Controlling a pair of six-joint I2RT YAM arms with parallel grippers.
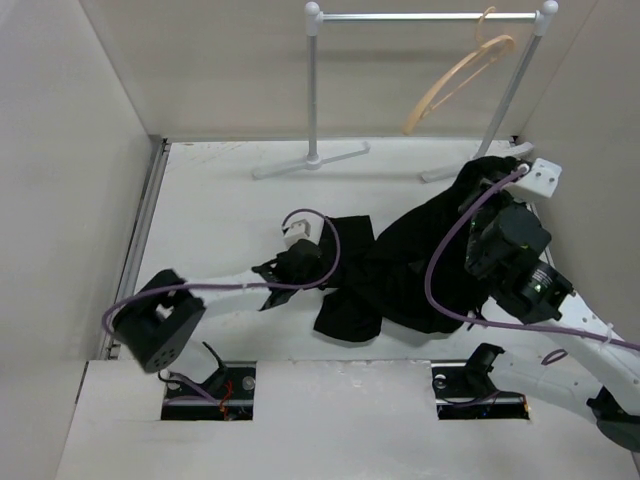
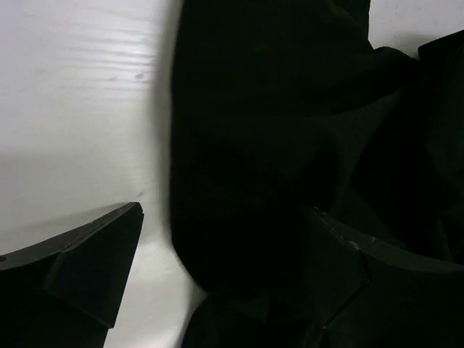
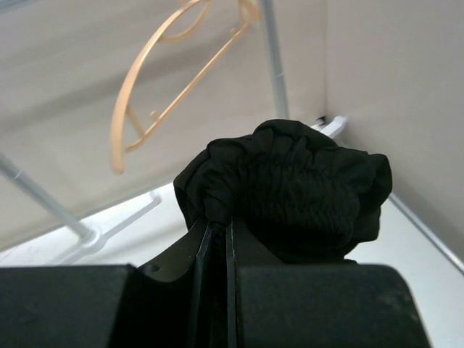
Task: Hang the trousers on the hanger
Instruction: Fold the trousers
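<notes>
Trousers are spread across the right half of the white surface, with their long axis running from near centre up towards the far right corner. The near end lies crumpled flat on the surface. The far end is bunched and lifted off it, close to the right foot of the white rail.

That raised end is pinched in the right gripper, whose jaws are seen in the right wrist view closed almost together on a gathered, elastic-looking band of the black cloth.

The left gripper is held low at the left edge of the garment. In the left wrist view its jaws are spread wide, one finger over bare surface and the other over the fabric; nothing is gripped.

The hanger is hooked on the rail near its right end, well above the trousers. It is tilted, its long axis slanting down to the left.
</notes>
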